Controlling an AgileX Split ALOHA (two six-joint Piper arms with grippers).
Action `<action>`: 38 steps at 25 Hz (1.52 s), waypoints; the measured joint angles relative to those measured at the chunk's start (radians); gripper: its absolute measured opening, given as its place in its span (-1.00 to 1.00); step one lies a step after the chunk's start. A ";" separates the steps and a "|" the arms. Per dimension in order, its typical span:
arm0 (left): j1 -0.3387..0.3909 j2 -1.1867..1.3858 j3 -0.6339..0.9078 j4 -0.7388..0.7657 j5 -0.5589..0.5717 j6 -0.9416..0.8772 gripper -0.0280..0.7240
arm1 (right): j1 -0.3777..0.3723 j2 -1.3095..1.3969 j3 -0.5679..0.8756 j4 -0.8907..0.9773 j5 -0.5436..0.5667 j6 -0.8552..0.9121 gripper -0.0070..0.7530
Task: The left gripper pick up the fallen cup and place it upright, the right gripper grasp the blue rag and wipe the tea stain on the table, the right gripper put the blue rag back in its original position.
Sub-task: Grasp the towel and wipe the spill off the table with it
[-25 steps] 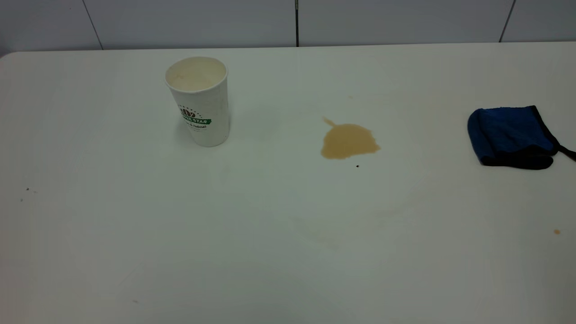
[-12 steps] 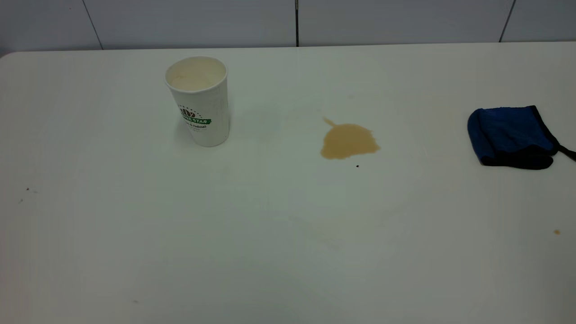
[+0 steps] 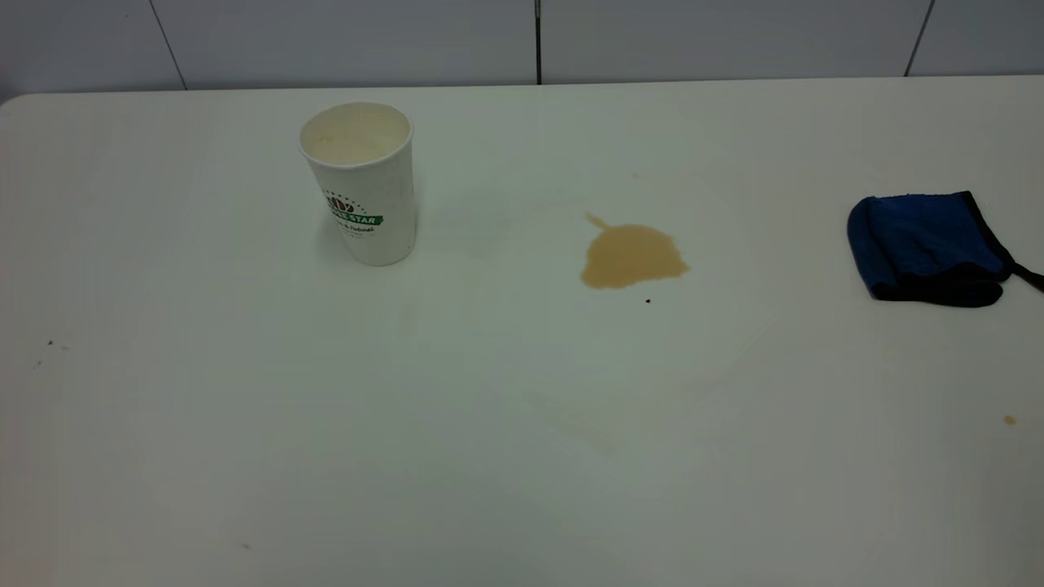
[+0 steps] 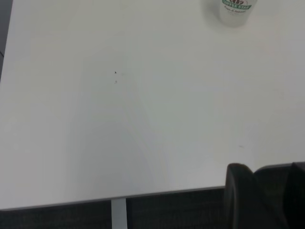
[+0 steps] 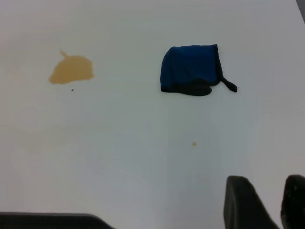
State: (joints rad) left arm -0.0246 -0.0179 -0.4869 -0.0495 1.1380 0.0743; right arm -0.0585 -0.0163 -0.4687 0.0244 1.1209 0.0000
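Exterior view: cup (image 3: 360, 186) upright, upper left on table (image 3: 489, 424); tea stain (image 3: 631, 256) centre, unwiped; blue rag (image 3: 926, 247) far right, bunched; no arm in frame

Left wrist view: left gripper (image 4: 264, 195) lower right, over table edge, well apart from cup (image 4: 235, 10) at top; fingers parted, empty

Right wrist view: right gripper (image 5: 264, 202) lower right, parted, empty; rag (image 5: 190, 69) upper middle, stain (image 5: 71, 69) upper left, orange speck (image 5: 194, 143) between rag and gripper

Risks: pinch may catch only loop or edging, so rag trails; loose fold may smear stain toward cup

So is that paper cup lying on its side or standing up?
Standing upright. The cup rests on its base on the table, open rim facing up, with the cream inside visible. No pincer touches it.
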 joint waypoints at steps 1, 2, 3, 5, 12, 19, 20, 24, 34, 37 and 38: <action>0.000 0.000 0.000 0.000 0.000 0.000 -0.29 | 0.000 0.000 0.000 0.000 0.000 0.000 -0.36; 0.000 0.000 0.000 0.001 0.000 0.000 -0.29 | 0.000 0.000 0.000 0.000 0.000 0.000 -0.36; 0.000 0.000 0.000 0.001 0.000 0.000 -0.29 | 0.000 0.000 0.000 0.000 0.000 0.000 -0.36; 0.000 0.000 0.000 0.001 0.000 0.000 -0.29 | 0.000 0.000 0.000 0.000 0.000 0.000 -0.36; 0.000 0.000 0.000 0.001 0.000 0.000 -0.29 | 0.000 0.000 0.000 0.000 0.000 0.000 -0.36; 0.000 0.000 0.000 0.002 0.000 0.001 -0.29 | 0.000 0.000 0.000 -0.002 0.000 0.063 -0.36; 0.000 0.000 0.000 0.002 0.000 0.001 -0.29 | 0.000 0.000 0.000 -0.001 0.000 0.091 -0.36; 0.000 0.000 0.000 0.002 0.000 0.001 -0.29 | 0.000 0.000 0.000 0.003 -0.011 0.190 -0.31; 0.000 0.000 0.000 0.002 -0.001 0.001 -0.29 | 0.000 0.388 -0.233 0.017 -0.048 0.135 0.84; 0.000 0.000 0.000 0.002 -0.001 0.001 -0.29 | 0.000 0.612 -0.325 0.022 -0.081 0.081 0.92; 0.000 0.000 0.000 0.002 -0.001 0.001 -0.29 | 0.000 0.694 -0.354 0.023 -0.102 0.059 0.93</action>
State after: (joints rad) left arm -0.0246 -0.0179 -0.4869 -0.0476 1.1373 0.0752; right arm -0.0585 0.6774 -0.8232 0.0474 1.0185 0.0591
